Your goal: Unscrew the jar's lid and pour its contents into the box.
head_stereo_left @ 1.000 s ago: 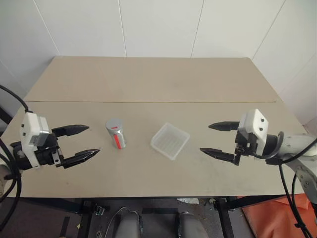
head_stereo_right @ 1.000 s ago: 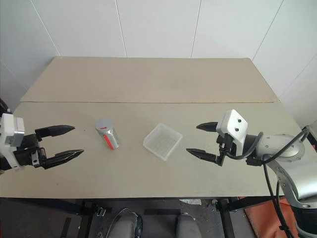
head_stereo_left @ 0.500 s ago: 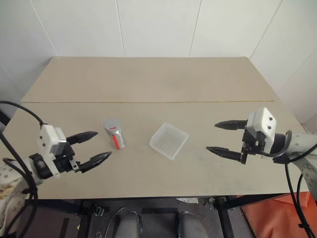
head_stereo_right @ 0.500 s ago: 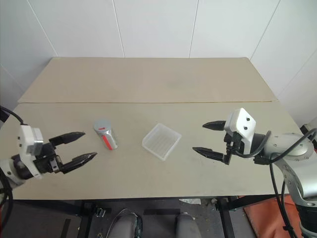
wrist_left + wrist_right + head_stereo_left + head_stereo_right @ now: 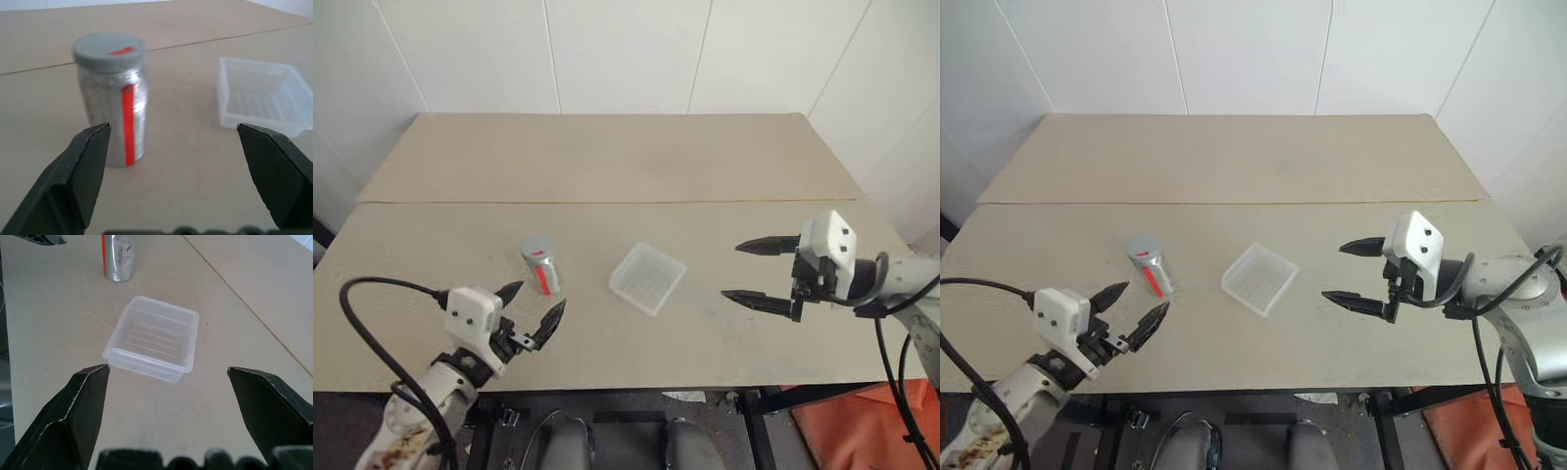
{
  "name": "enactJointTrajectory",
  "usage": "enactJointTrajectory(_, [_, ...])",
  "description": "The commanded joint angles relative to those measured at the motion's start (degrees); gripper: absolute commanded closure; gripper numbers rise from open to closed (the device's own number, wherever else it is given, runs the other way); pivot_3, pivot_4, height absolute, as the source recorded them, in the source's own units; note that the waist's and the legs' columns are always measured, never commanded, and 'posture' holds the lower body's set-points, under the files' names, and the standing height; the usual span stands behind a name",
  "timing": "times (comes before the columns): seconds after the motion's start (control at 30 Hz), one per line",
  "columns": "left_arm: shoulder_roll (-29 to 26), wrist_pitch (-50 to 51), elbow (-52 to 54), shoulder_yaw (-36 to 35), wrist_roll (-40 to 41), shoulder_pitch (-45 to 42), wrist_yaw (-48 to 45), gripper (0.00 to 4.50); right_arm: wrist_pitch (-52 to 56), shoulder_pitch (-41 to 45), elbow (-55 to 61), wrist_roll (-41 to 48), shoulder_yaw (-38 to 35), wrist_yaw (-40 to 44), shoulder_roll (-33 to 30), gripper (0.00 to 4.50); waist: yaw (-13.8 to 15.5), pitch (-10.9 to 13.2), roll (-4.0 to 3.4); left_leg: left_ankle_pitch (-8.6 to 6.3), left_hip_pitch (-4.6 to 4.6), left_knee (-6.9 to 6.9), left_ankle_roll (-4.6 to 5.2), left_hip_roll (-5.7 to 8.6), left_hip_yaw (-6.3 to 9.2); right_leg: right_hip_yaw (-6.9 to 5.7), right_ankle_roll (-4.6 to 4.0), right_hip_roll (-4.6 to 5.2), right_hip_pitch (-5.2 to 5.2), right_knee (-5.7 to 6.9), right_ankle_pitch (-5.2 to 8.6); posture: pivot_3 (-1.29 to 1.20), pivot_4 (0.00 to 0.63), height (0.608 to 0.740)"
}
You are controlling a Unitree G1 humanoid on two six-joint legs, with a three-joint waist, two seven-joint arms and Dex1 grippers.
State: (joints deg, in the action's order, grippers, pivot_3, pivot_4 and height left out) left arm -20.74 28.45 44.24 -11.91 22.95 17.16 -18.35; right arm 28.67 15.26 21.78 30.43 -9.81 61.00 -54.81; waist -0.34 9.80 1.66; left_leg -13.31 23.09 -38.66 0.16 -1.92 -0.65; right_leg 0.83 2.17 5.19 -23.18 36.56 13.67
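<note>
L gripper (image 5: 532,305) neared jar (image 5: 539,264).

Jar (image 5: 540,264) and box (image 5: 648,278) stand apart on the bench (image 5: 607,157), open gap between them. Bench bare around both. Left gripper (image 5: 530,308) near jar, right gripper (image 5: 751,270) beside box, nothing between.

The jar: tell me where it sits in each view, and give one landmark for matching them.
Left eye view: jar left of centre, left of the box.
Right eye view: jar left of centre.
Left wrist view: jar upright, lid on.
Right wrist view: jar beyond the box.
Landmark: the box.
</note>
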Motion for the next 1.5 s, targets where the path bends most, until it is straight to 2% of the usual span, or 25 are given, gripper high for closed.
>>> enactJointTrajectory(0.03, [2.79, -4.85, 0.28, 3.48, -7.83, -1.38, 6.16, 0.03, -0.64, 1.51, 0.11, 0.49, -1.76, 0.63, -1.2, 0.0, 0.3, 0.0, 0.01, 0.0, 0.02, 0.0, 0.0, 0.0, 0.01, -0.01, 0.0, -0.01, 0.01, -0.03, 0.0, 0.0, 0.15, 0.74])
enactJointTrajectory(0.17, [4.66, -11.06, -5.35, 6.36, -14.44, -3.91, 8.72, 0.03, -0.38, 2.32, -0.09, 0.52, -1.82, 0.84, -1.45, 0.0, 0.77, 0.0, 0.0, 0.0, 0.02, 0.0, 0.0, 0.02, 0.0, -0.01, -0.01, 0.0, 0.0, -0.03, -0.01, 0.0, 0.15, 0.74])
enactJointTrajectory(0.47, [9.46, -16.73, -12.6, 9.25, -18.65, -8.4, 11.29, 0.03, 1.66, 1.7, 1.67, 4.42, -6.17, 0.96, -1.93, 0.0, 0.96, 0.0, 0.0, 0.0, 0.07, -0.01, 0.01, 0.01, 0.01, -0.03, -0.01, 0.0, -0.01, -0.08, -0.02, 0.0, 0.15, 0.74])
enactJointTrajectory(0.8, [13.89, -15.62, -14.85, 10.7, -20.04, -10.55, 14.72, 0.03, 1.3, -1.04, 3.46, 5.11, -8.47, 1.1, -3.2, 0.0, 1.0, 0.0, 0.0, -0.01, 0.08, -0.01, 0.02, 0.01, 0.01, -0.03, 0.0, -0.01, 0.0, -0.11, -0.02, 0.0, 0.15, 0.74])
enactJointTrajectory(1.13, [15.3, -15.83, -18.39, 11.36, -23.66, -14.38, 17.82, 0.03, 1.2, -1.1, 3.96, 5.63, -9.35, 0.98, -3.54, 0.0, 0.96, 0.0, 0.0, -0.01, 0.1, -0.01, 0.02, 0.01, 0.02, -0.03, 0.01, -0.01, 0.01, -0.18, -0.03, 0.0, 0.15, 0.74])
enactJointTrajectory(1.5, [19.64, -16.16, -21.41, 13.7, -27.18, -17.77, 21.83, 0.03, 0.42, -2.02, 3.97, 5.83, -9.75, 1.92, -3.5, 0.0, 1.01, 0.0, 0.01, -0.01, 0.16, -0.01, 0.02, 0.02, 0.03, -0.05, 0.06, -0.01, 0.05, -0.34, -0.09, 0.0, 0.15, 0.74])
